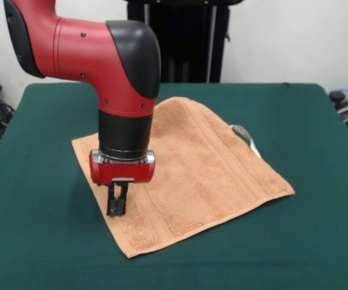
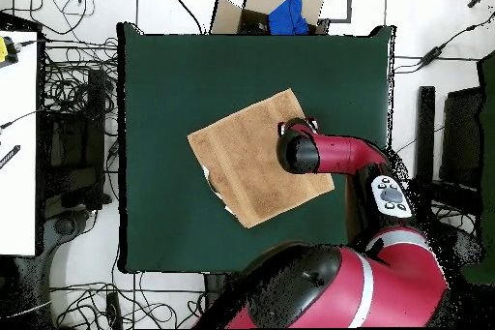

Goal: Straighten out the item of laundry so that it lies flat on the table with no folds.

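The orange-tan towel [image 1: 198,175] lies spread on the dark green table [image 1: 319,241], with its far corner rounded as if tucked under. Its small white tag [image 1: 244,134] sticks out at the right edge. My gripper [image 1: 117,208] hangs straight down from the red and black arm, with its fingers close together. The tips are at the towel's left edge, near the front corner. I cannot tell whether any cloth is pinched between them. In the overhead view the arm's wrist [image 2: 298,150] covers the gripper over the towel's [image 2: 247,162] right side.
The arm's pedestal [image 1: 180,36] stands behind the table's far edge. Cables and boxes lie on the floor around the table [image 2: 164,75]. A white desk [image 2: 17,142] stands beside it. Green surface surrounds the towel on all sides.
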